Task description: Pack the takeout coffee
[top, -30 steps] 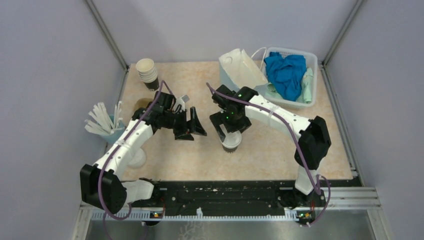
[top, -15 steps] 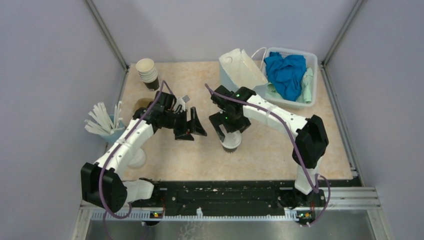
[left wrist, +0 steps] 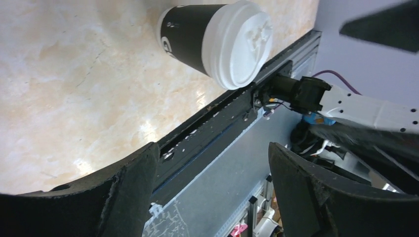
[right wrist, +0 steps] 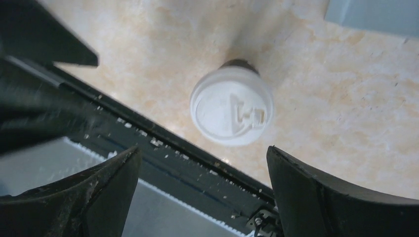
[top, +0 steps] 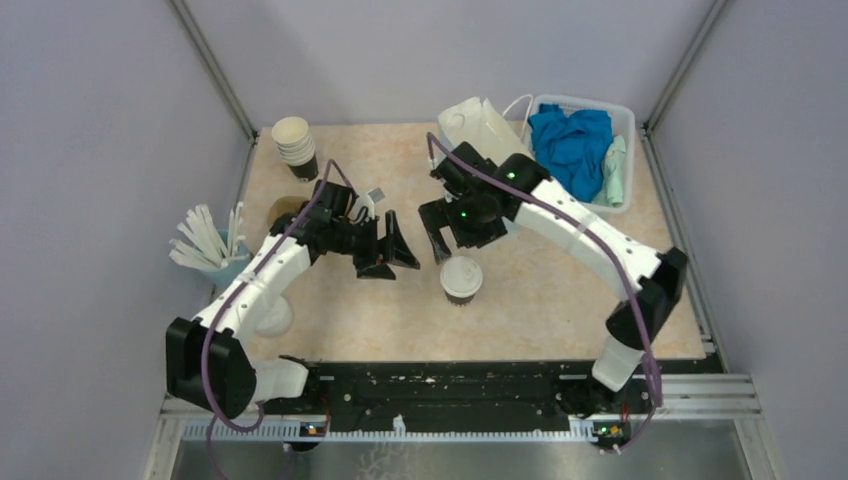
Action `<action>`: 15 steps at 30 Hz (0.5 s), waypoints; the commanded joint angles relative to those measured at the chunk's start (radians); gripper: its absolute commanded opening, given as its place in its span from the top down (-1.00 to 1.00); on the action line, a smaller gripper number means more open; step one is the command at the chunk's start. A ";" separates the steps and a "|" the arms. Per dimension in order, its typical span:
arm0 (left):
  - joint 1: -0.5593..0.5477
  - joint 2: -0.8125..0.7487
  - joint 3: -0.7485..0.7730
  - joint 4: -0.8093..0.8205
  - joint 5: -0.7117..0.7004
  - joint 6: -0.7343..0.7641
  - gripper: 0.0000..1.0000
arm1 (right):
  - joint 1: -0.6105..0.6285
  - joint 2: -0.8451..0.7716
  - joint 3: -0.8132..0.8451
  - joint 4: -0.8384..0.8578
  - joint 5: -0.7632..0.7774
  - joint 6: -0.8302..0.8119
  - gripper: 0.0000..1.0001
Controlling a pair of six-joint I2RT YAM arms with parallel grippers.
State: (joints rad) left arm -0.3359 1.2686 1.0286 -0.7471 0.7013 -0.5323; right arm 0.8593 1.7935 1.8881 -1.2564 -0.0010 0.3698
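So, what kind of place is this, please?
Probably a robot test cell set up like a coffee counter: a walled table holding a lidded cup and a cup stack.

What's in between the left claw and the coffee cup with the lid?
Nothing but bare tabletop lies between the left gripper and the coffee cup. The top view shows that gap, and the left wrist view agrees.
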 commanded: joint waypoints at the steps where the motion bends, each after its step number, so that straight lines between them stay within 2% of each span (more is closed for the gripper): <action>1: -0.031 0.039 0.034 0.135 0.088 -0.073 -0.73 | -0.028 -0.265 -0.165 0.020 -0.125 0.072 -0.89; 4: -0.065 0.091 0.045 0.209 0.102 -0.116 -0.68 | -0.134 -0.442 -0.436 0.193 -0.266 0.139 -0.78; 7: -0.087 0.163 0.075 0.250 0.111 -0.130 -0.61 | -0.245 -0.589 -0.697 0.412 -0.430 0.218 -0.77; 11: -0.097 0.251 0.118 0.271 0.123 -0.114 -0.45 | -0.355 -0.687 -0.928 0.692 -0.593 0.356 -0.69; 15: -0.103 0.319 0.120 0.320 0.170 -0.122 -0.53 | -0.415 -0.703 -1.097 0.950 -0.690 0.478 -0.64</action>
State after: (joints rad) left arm -0.4309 1.5433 1.1137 -0.5152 0.8082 -0.6437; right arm 0.4873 1.1229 0.8886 -0.6689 -0.5186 0.6895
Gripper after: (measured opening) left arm 0.738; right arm 0.824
